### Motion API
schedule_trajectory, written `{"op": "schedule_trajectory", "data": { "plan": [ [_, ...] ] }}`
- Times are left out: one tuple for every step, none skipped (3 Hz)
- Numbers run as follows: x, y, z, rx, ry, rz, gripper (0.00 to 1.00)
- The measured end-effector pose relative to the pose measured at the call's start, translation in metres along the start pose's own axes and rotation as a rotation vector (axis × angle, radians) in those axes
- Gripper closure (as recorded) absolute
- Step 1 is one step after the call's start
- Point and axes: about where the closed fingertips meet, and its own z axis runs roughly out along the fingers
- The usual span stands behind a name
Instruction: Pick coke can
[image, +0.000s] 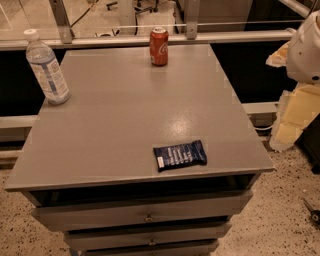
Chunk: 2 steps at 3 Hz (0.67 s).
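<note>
The coke can (159, 46), red with a silver top and white lettering, stands upright near the far edge of the grey cabinet top (135, 115), a little right of its middle. Nothing touches it. My gripper is in view at the right. A white rounded part of my arm (306, 47) shows at the upper right edge, to the right of the cabinet and well away from the can.
A clear water bottle (47, 67) with a white cap stands at the left edge, about midway between front and back. A flat dark blue snack packet (180, 155) lies near the front edge. Drawers (145, 212) sit below the top. The yellowish blocks (295, 112) at the right are the fingers of my open gripper.
</note>
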Motion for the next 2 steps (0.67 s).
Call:
{"op": "schedule_trajectory", "data": {
  "plan": [
    [0.0,0.0,0.0,0.0,0.0,0.0,0.0],
    [-0.002,-0.01,0.011,-0.001,-0.019,0.012,0.0]
  ]
}}
